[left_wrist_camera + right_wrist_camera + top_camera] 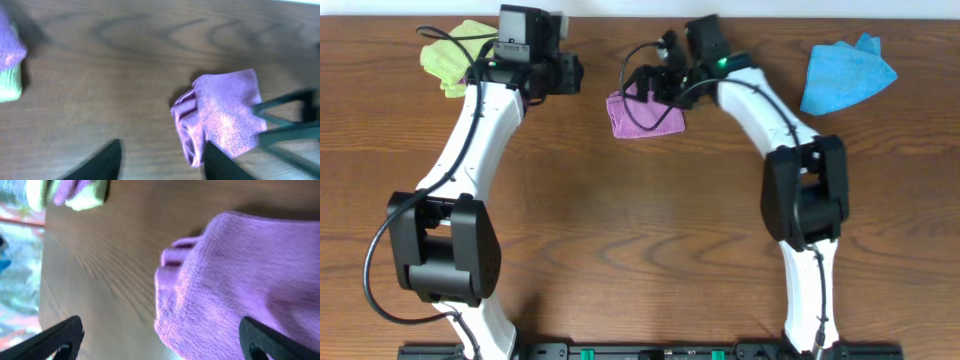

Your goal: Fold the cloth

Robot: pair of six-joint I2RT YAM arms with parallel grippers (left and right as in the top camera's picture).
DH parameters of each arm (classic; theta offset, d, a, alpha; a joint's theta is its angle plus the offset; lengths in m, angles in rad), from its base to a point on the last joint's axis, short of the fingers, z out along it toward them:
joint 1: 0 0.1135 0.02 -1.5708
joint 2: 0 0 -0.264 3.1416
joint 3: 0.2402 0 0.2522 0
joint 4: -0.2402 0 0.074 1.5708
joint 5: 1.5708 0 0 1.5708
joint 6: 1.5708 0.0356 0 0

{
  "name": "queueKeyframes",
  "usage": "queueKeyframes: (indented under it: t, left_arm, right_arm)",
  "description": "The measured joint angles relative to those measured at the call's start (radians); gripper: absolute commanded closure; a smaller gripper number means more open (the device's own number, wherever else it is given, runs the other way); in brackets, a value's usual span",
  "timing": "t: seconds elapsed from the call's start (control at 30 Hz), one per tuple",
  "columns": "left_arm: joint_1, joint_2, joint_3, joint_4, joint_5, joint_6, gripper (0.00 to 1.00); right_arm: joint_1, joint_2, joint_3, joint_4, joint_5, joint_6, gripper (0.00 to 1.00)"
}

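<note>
The cloth (645,115) lies folded in a small bundle at the back of the table (620,230). The right gripper (160,327) hangs over it, jaws wide apart and empty. The left gripper (162,157) sits near it, jaws apart and empty too, likely because the fold looks done.

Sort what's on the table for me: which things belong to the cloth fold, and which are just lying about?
Job in hand:
- purple cloth, folded up, top middle of the overhead view

Lying about:
- blue cloth, crumpled, top right
- lime-green cloth, top left, partly hidden by the left arm
</note>
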Motion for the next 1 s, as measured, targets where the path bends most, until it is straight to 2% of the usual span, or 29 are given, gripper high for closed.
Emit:
queueKeyframes:
  t: [0.13, 0.23, 0.3, 0.43, 0.6, 0.67, 0.77, 1.0]
  left_arm:
    - [0.033, 0.0, -0.001, -0.052, 0.032, -0.004, 0.16]
    - [0.03, 0.0, -0.002, -0.075, 0.044, 0.004, 0.05]
    - [0.023, 0.0, -0.002, -0.079, 0.048, 0.006, 0.02]
    - [0.002, 0.0, -0.005, -0.08, 0.052, 0.006, 0.05]
    - [-0.003, 0.0, -0.027, -0.079, 0.079, 0.006, 0.05]
    - [-0.003, 0.0, -0.043, -0.079, 0.097, 0.006, 0.05]
    - [-0.003, 0.0, -0.08, -0.055, 0.122, 0.006, 0.05]
    - [-0.045, 0.0, -0.167, 0.014, 0.122, 0.006, 0.04]
  right_arm:
    - [-0.081, -0.07, 0.13, -0.283, 0.114, -0.105, 0.01]
    - [-0.11, -0.144, 0.198, -0.484, 0.252, -0.192, 0.01]
    - [-0.111, -0.206, 0.214, -0.568, 0.348, -0.239, 0.01]
    - [-0.103, -0.364, 0.22, -0.726, 0.518, -0.307, 0.01]
    - [-0.107, -0.571, 0.206, -0.774, 0.621, -0.34, 0.01]
    - [-0.108, -0.684, 0.166, -0.768, 0.66, -0.346, 0.01]
    - [-0.111, -0.917, 0.011, -0.719, 0.715, -0.349, 0.01]
    - [-0.111, -1.41, -0.48, -0.7, 0.791, -0.348, 0.01]
